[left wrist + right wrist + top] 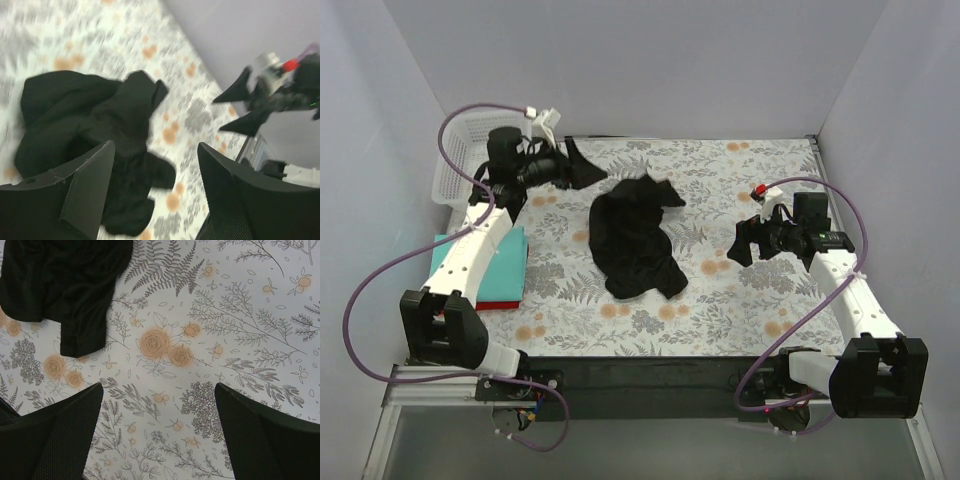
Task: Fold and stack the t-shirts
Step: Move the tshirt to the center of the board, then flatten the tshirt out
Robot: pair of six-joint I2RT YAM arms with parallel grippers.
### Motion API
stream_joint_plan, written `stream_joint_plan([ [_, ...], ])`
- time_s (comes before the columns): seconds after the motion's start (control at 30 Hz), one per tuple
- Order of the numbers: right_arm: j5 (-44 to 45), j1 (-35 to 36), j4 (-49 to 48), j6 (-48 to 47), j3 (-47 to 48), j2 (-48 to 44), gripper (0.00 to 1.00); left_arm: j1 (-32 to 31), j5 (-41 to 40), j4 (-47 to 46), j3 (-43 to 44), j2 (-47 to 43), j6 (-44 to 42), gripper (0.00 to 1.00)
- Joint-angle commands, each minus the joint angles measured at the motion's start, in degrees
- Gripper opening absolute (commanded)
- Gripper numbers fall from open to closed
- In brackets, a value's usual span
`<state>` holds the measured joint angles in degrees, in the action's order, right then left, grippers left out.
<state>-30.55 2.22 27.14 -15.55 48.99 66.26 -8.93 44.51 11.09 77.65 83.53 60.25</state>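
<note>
A crumpled black t-shirt (635,235) lies in a heap on the middle of the floral cloth. It also shows blurred in the left wrist view (95,135) and at the top left of the right wrist view (60,285). A folded teal t-shirt (485,265) with a red layer under it lies at the left edge. My left gripper (582,165) is open and empty, raised at the back left, left of the black shirt. My right gripper (748,243) is open and empty, above bare cloth to the shirt's right.
A white plastic basket (460,150) stands at the back left corner behind the left arm. Grey walls close in the table at the back and both sides. The floral cloth (740,300) covers the table.
</note>
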Motion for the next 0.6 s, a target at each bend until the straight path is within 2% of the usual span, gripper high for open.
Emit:
stream_joint_plan([
  [0.0, -0.7, -0.3, 1.6, -2.5, 2.9, 0.4, 0.98, 7.4, 1.7, 6.9, -8.8, -4.4, -7.6, 0.67],
  [0.03, -0.8, -0.2, 1.8, -2.7, 3.1, 0.9, 0.98, 8.8, 1.8, 9.7, -9.8, -4.2, -8.9, 0.7],
  [0.13, -0.9, 0.6, 2.2, -3.0, 4.3, 4.2, 0.98, 8.8, -2.6, 15.5, -12.0, -4.0, -16.2, 0.69],
  [0.23, 0.2, 4.1, 2.8, -3.3, 6.2, 8.7, 0.98, 8.8, -2.9, 19.6, -14.2, -3.3, -21.4, 0.65],
  [0.3, 2.6, 9.0, 3.3, -3.9, 7.2, 11.9, 0.96, 7.6, -4.8, 20.9, -15.9, -2.1, -24.1, 0.62],
  [0.47, 7.6, 21.4, 3.2, -4.8, 10.7, 20.4, 0.87, 0.2, -11.5, 21.3, -19.3, 0.9, -26.1, 0.57],
  [0.57, 8.0, 25.3, 3.3, -4.6, 13.4, 26.1, 0.83, -2.5, -13.6, 19.8, -19.2, 4.6, -23.7, 0.56],
])
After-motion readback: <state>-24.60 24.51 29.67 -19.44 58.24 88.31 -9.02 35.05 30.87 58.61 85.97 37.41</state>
